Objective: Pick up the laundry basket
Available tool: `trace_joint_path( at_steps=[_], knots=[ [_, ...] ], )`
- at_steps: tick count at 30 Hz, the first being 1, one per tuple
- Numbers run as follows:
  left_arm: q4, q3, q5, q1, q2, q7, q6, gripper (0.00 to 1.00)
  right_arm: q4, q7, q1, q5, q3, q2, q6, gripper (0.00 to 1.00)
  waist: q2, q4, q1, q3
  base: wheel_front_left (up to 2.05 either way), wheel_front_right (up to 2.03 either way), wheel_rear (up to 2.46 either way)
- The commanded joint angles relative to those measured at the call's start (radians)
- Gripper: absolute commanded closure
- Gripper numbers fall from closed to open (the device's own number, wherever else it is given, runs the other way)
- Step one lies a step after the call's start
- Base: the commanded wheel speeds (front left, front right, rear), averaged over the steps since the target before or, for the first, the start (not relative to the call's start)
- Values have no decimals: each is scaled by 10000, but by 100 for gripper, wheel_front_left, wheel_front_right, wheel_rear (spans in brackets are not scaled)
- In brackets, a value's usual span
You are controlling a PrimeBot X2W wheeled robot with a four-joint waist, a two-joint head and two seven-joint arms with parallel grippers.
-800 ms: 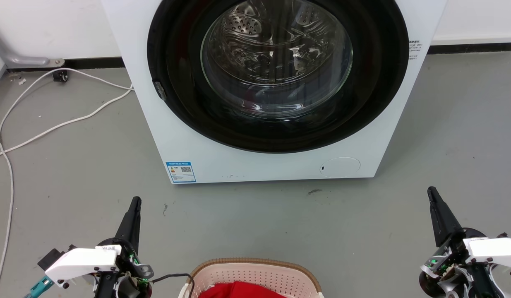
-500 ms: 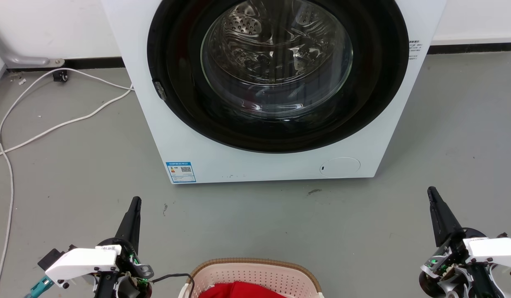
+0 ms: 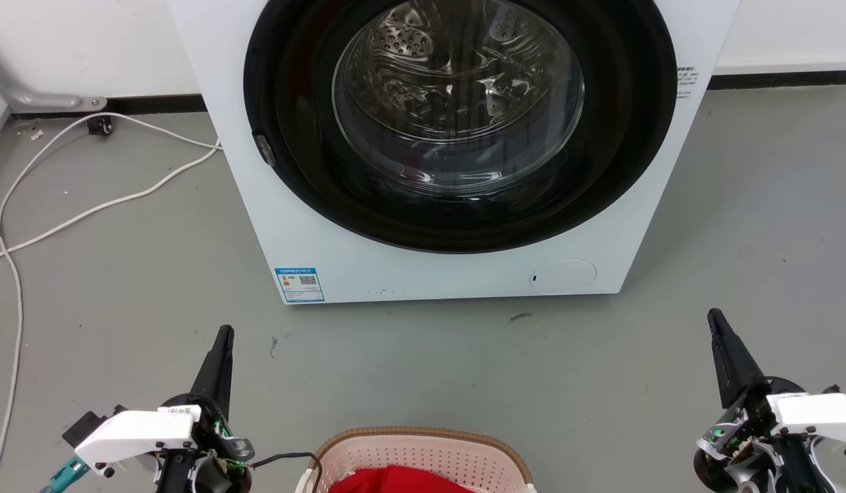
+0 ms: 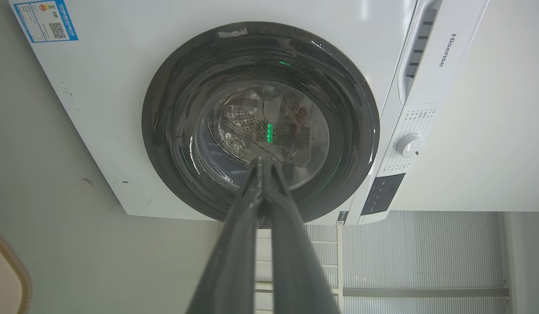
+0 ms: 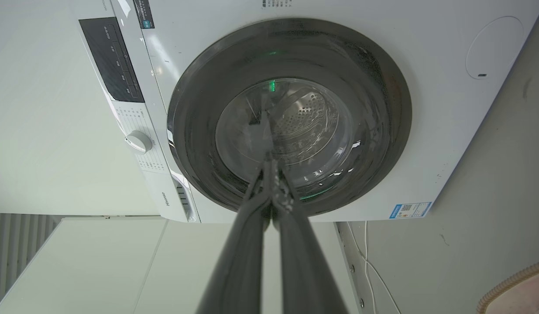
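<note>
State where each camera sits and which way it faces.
Head view: on the head, looking forward and down at the washer and laundry basket; both arms' jaws rise from the lower corners.
Left wrist view: on the left wrist, rolled sideways, along shut left jaws at the washer door.
Right wrist view: on the right wrist, likewise rolled, shut right jaws toward the door.
Shared: both wrist views catch the basket's rim in a corner.

Open grey floor [image 3: 429,356] lies between the washer [image 3: 436,270], which blocks the way ahead, and the laundry basket [image 3: 423,453]; white cables [image 3: 87,212] trail across the floor at far left.
</note>
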Motion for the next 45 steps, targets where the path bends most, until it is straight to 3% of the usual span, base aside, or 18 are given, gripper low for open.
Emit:
trace_joint_path(
  at_steps=[1, 9, 10, 20, 30, 45],
  knots=[
    [-1, 16, -18, -81, -3, 18, -28, 100, 12, 10, -113, -44, 0, 33, -3, 100, 0, 0, 0, 0, 0, 0, 0],
    [-1, 16, -18, -81, -3, 18, -28, 100, 12, 9, -113, -43, 1, 33, -3, 100, 0, 0, 0, 0, 0, 0, 0],
    [27, -7, -1, 16, -2, -8, 2, 0, 25, -6, 17, 2, 3, 0, 0, 0, 0, 0, 0, 0, 0, 0, 0],
    [-68, -11, 665, 264, -30, -395, 4, 0, 44, -394, 269, -717, -12, 12, -2, 0, 0, 4, 0, 13, 0, 0, 0],
    [-612, -18, 2632, 344, -23, -864, 49, 0, -660, -862, 422, -3120, 51, 11, -2, 0, 0, -2, 0, 30, 0, 0, 0],
    [-1184, -570, 5470, 587, -15, -1439, 512, 0, -1286, -1440, 752, -6808, 487, 11, -2, 0, 0, 5, 0, 24, 0, 0, 0]
  ],
)
